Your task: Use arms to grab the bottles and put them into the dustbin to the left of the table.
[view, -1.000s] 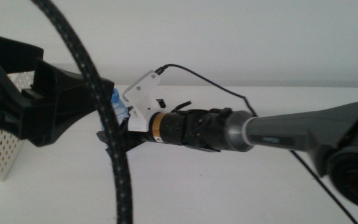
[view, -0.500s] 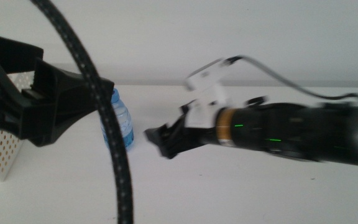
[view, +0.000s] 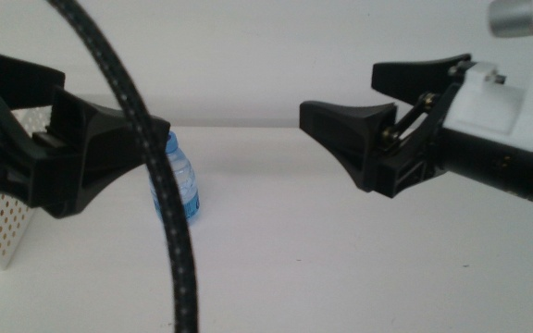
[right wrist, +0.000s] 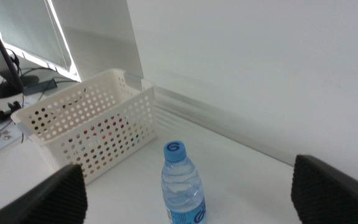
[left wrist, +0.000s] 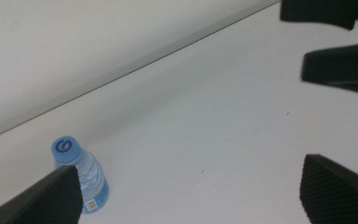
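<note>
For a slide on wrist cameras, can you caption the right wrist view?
Right hand open above an upright blue-capped water bottle, with the perforated white dustbin standing beside it.

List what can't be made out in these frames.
- Small clear water bottle with blue cap: middle view, partly hidden by the thick black braided cable.
- White perforated plastic dustbin: contents unclear through the holes in the right wrist view; cut off by the left arm in the middle view.
- Left tool: only the jaws and part of the gripper body show, at the frame edge.
- Right tool: open; arm cut off by the picture edge.
</note>
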You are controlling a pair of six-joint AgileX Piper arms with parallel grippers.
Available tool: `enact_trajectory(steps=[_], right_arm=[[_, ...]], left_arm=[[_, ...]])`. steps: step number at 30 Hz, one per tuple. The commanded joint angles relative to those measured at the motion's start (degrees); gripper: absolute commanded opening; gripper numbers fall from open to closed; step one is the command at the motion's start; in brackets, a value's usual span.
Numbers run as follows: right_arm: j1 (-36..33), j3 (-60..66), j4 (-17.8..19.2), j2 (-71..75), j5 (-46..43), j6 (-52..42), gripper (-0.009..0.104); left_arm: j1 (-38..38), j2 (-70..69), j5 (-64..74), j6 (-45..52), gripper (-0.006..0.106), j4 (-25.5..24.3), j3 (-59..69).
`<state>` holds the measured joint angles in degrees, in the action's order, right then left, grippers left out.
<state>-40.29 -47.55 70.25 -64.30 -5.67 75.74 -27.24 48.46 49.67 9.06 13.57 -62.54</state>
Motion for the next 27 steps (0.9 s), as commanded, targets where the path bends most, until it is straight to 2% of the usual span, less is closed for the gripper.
enact_trajectory(steps=[1, 9, 10, 11, 13, 14, 15, 16, 18, 20, 22, 24, 27], right_arm=[[0.28, 0.39, 1.44, 0.77, 0.24, 0.43, 0.088], [0.28, 0.39, 1.07, 0.88, -0.50, 1.31, 0.088], [0.28, 0.39, -1.22, 0.97, -0.32, 0.28, 0.088], [0.28, 0.39, -6.55, 0.97, -0.22, -3.38, 0.088], [-0.30, 0.39, -19.64, 1.10, 0.45, -16.05, 0.088], [-0.91, 0.39, -24.64, 1.37, 1.06, -21.99, 0.088], [-1.82, 0.39, -31.83, 1.82, 3.09, -29.71, 0.088], [-2.89, -0.20, -39.72, 2.45, 6.83, -38.02, 0.088], [-4.82, -2.28, -51.59, 3.60, 17.47, -52.70, 0.088], [-5.43, -5.71, -61.11, 4.60, 26.72, -65.18, 0.088], [-5.43, -9.74, -66.83, 5.54, 35.45, -72.58, 0.088], [-5.43, -13.72, -68.22, 6.24, 42.60, -75.74, 0.088], [-5.43, -19.95, -68.22, 6.25, 52.08, -78.59, 0.088]], left_arm=[[-0.19, -0.29, -1.00, -0.34, 0.094, 0.32, -0.39], [-0.19, -0.29, -1.00, -0.34, 0.094, 0.32, -0.39], [-0.19, -0.29, -1.00, -0.34, 0.094, 0.32, -0.39], [-0.19, -0.29, -1.00, -0.34, 0.094, 0.32, -0.39], [-0.19, -0.29, -1.00, -0.34, 0.094, 0.32, -0.39], [-0.19, -0.29, -1.00, -0.34, 0.094, 0.32, -0.39], [-0.19, -0.29, -1.00, -0.34, 0.094, 0.32, -0.39], [-0.19, -0.29, -1.00, -0.34, 0.094, 0.32, -0.39], [-0.19, -0.29, -1.00, -0.34, 0.094, 0.32, -0.39], [-0.19, -0.29, -1.00, -0.34, 0.094, 0.32, -0.39], [-0.19, -0.29, -1.00, -0.34, 0.094, 0.32, -0.39], [-0.19, -0.29, -1.00, -0.34, 0.094, 0.32, -0.39], [-0.19, -0.29, -1.00, -0.34, 0.094, 0.32, -0.39]])
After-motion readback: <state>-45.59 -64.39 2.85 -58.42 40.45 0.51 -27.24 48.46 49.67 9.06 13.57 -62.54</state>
